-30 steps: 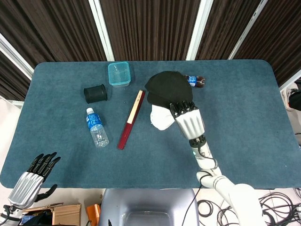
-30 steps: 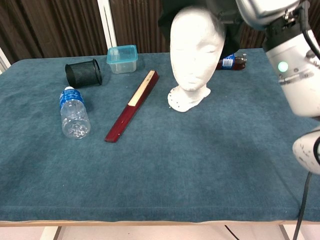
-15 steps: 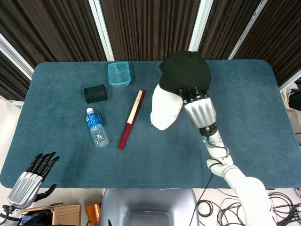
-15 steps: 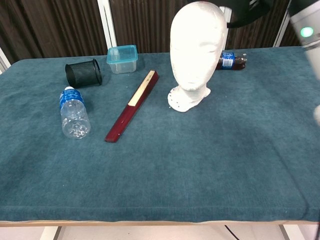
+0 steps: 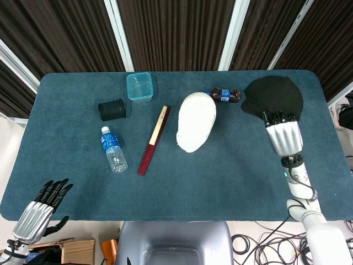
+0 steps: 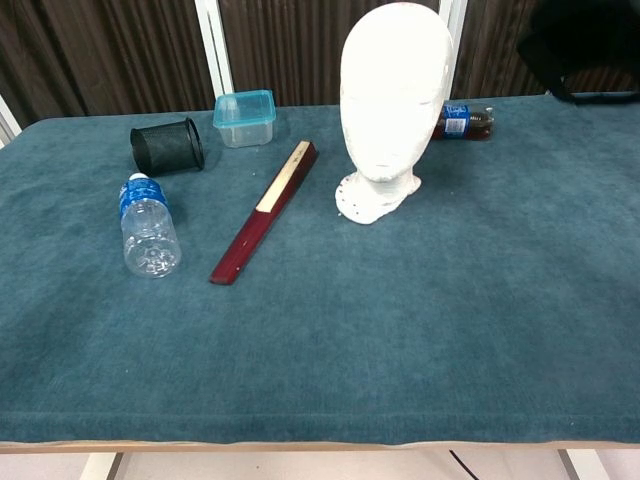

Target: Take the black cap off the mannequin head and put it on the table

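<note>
The black cap (image 5: 273, 100) is off the white mannequin head (image 5: 196, 120) and hangs in the air over the table's right side. My right hand (image 5: 283, 134) grips it at its near edge. In the chest view the cap (image 6: 585, 45) shows at the top right, above the table, and the mannequin head (image 6: 392, 100) stands bare and upright. My left hand (image 5: 39, 212) is low at the bottom left, off the table, fingers apart and holding nothing.
On the blue table (image 5: 83, 176) lie a black mesh cup (image 5: 112, 110), a clear lidded box (image 5: 139, 86), a water bottle (image 5: 113, 149), a dark red folded fan (image 5: 154, 139) and a dark soda bottle (image 5: 225, 95) behind the mannequin head.
My right hand lifted the cap off the mannequin head and carried it to the right. The soda bottle behind the head is now uncovered. The left hand stayed put.
</note>
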`<state>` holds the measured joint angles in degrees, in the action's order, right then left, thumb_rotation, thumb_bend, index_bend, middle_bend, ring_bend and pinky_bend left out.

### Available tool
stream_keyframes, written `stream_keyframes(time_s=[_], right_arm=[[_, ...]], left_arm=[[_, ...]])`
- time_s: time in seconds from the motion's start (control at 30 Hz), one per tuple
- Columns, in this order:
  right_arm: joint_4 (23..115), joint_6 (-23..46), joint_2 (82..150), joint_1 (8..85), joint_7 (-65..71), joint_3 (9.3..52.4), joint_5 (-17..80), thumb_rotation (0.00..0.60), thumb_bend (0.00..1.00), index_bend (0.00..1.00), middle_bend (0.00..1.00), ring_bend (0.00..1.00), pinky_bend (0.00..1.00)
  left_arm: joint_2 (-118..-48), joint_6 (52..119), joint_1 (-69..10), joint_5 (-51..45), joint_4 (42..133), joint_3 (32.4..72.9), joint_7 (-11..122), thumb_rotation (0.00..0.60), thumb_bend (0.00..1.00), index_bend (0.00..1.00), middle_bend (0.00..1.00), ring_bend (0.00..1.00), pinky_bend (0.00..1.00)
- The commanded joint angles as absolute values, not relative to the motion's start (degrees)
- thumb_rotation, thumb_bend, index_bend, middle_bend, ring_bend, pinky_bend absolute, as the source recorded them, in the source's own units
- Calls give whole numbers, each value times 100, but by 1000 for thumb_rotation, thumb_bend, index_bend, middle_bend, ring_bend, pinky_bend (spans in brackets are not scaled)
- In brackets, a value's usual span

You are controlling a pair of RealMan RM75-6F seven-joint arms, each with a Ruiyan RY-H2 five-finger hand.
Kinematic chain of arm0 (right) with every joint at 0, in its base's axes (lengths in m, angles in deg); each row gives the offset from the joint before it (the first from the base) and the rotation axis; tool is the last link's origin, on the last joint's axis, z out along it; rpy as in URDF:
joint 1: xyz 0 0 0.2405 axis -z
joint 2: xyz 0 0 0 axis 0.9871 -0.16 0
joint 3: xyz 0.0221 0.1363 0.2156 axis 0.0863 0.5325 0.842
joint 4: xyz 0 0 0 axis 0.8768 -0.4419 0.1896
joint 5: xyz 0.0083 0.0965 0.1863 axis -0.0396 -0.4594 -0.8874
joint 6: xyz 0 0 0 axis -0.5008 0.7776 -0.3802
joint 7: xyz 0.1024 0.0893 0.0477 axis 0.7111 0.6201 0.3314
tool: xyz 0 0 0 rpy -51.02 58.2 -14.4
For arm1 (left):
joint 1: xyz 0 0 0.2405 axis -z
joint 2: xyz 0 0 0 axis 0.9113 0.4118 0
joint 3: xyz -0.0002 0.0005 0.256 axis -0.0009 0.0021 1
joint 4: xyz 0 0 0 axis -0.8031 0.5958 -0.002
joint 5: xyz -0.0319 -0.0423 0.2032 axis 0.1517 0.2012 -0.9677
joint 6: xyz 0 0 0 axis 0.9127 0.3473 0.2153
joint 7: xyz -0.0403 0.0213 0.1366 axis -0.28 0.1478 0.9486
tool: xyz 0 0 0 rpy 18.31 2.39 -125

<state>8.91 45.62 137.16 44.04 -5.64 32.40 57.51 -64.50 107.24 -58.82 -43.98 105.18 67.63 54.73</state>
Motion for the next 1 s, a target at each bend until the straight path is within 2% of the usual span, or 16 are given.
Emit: stream_keyframes(time_s=[0.03, 0.4, 0.5, 0.6, 0.67, 0.77, 0.87, 1.0], right_arm=[[642, 4342, 14001, 4594, -358, 3065, 5738, 600, 433, 1000, 842, 716, 970], [417, 4520, 14589, 4941, 127, 2583, 5997, 600, 414, 1000, 842, 709, 965], [445, 4674, 14636, 5035, 260, 2442, 6104, 600, 405, 934, 815, 678, 939], [503, 4815, 14659, 5212, 373, 2251, 6245, 600, 404, 725, 725, 628, 901], [600, 4843, 14663, 5392, 453, 2124, 6322, 600, 391, 531, 641, 583, 865], [771, 4740, 14628, 5673, 524, 1947, 6406, 600, 301, 296, 522, 508, 818], [1030, 4561, 14526, 5913, 674, 1802, 6454, 600, 165, 126, 443, 438, 777], [1264, 4357, 14409, 6040, 696, 1723, 6461, 600, 86, 26, 371, 367, 712]], left_arm=[[-6440, 10710, -5872, -4389, 10525, 6764, 5457, 600, 312, 0, 19, 61, 72], [-6375, 10849, -5924, -4383, 10477, 6757, 5307, 600, 312, 0, 19, 61, 72], [-6375, 10856, -5928, -4393, 10472, 6762, 5301, 600, 312, 0, 19, 61, 72], [-6377, 10862, -5927, -4402, 10472, 6761, 5302, 600, 312, 0, 19, 61, 71], [-6379, 10859, -5923, -4406, 10473, 6759, 5305, 600, 311, 0, 19, 61, 72], [-6375, 10841, -5914, -4398, 10474, 6756, 5302, 600, 311, 0, 19, 61, 72], [-6369, 10850, -5915, -4400, 10477, 6752, 5294, 600, 312, 0, 19, 61, 72], [-6368, 10859, -5917, -4406, 10478, 6752, 5290, 600, 312, 0, 19, 61, 72]])
